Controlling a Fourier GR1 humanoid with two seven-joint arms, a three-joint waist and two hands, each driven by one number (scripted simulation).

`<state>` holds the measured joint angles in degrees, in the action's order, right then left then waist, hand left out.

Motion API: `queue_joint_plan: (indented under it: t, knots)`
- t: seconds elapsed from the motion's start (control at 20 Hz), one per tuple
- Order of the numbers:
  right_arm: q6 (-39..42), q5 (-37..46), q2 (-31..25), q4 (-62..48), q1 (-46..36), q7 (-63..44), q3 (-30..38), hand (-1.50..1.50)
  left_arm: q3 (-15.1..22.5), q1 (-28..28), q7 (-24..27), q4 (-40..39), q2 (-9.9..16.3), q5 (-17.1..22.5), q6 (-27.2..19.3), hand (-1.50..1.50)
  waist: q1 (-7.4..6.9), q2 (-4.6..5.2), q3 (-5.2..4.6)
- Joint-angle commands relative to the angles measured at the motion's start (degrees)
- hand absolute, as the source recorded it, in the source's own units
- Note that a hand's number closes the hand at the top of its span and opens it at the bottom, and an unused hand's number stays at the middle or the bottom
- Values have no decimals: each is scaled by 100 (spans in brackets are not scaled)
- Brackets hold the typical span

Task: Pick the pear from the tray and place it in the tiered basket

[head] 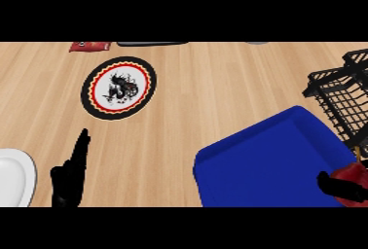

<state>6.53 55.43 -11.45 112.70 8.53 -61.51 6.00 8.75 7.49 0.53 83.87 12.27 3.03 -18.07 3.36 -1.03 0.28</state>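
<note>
A dark red pear [354, 172] shows at the lower right edge, over the right rim of the blue tray [266, 160]. My right hand [336, 186] comes in from the lower right corner and curls round the pear's underside, hiding part of it. The black wire tiered basket [338, 92] stands at the right edge, just beyond the tray's far corner. At the lower left my left hand [70, 172] rests open on the counter, fingers straight and pointing away, apart from everything.
A round plate [119, 87] with a black, red and white pattern lies on the wooden counter at the upper left. A white plate [13, 177] shows at the left edge beside my left hand. A red packet [89, 46] and a dark flat object [151, 44] lie along the far edge.
</note>
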Motion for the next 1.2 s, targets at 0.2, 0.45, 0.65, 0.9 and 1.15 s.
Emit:
queue_joint_plan:
  t: [0.2, 0.45, 0.65, 0.9, 1.15]
  knots:
    - [67, 344, 43, 2715, -252, -1126, 1100, 150, 8, 41, -114, -221, -82, 110, 123, 0, -68, 38, -62]
    - [1266, 621, -734, 3648, -370, -1244, 1345, 150, 82, -58, -61, -273, -59, -24, 181, 0, -190, 69, -60]
    - [1867, 374, -1069, 3626, -977, -1512, 1552, 150, 49, -84, 14, -339, -140, 23, 216, 0, -243, 70, -56]
    - [2502, 82, -1740, 2717, -2278, -1565, 2125, 150, 107, -325, -298, -296, -98, -67, 261, 0, -291, 78, -54]
    - [2586, 179, -1972, 1645, -3185, -1302, 2476, 150, 98, -178, -160, -335, -121, -35, 357, 0, -373, 91, -48]
